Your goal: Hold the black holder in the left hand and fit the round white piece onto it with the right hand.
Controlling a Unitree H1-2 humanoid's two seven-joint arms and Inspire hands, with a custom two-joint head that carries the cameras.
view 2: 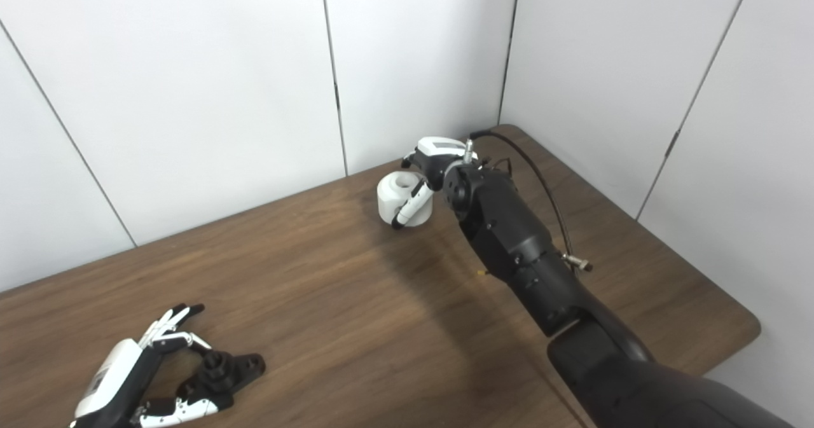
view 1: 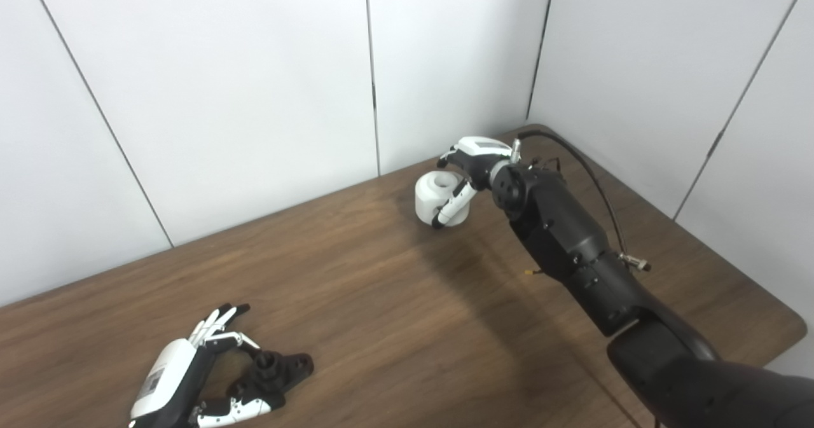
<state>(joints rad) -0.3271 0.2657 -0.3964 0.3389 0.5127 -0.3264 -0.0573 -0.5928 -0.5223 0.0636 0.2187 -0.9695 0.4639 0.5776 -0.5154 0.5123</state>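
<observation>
The black holder (view 1: pixel 275 371) lies on the wooden table (view 1: pixel 381 301) near its front left. My left hand (view 1: pixel 184 377) holds it between a bent finger and the thumb, with the other fingers stretched past it on the far side and the thumb on the near side. At the back of the table, close to the wall, sits the round white piece (view 1: pixel 435 194), a short cylinder with a hole in its top. My right hand (view 1: pixel 474 161) is wrapped around it, a finger curling down its front face and others behind it. The piece appears to rest on the table.
White wall panels (view 1: pixel 254 97) stand right behind the table and along its right side. The table's right edge and rounded corner (view 1: pixel 792 326) are near my right forearm (view 1: pixel 572 243). A black cable (view 1: pixel 591 173) loops over that arm.
</observation>
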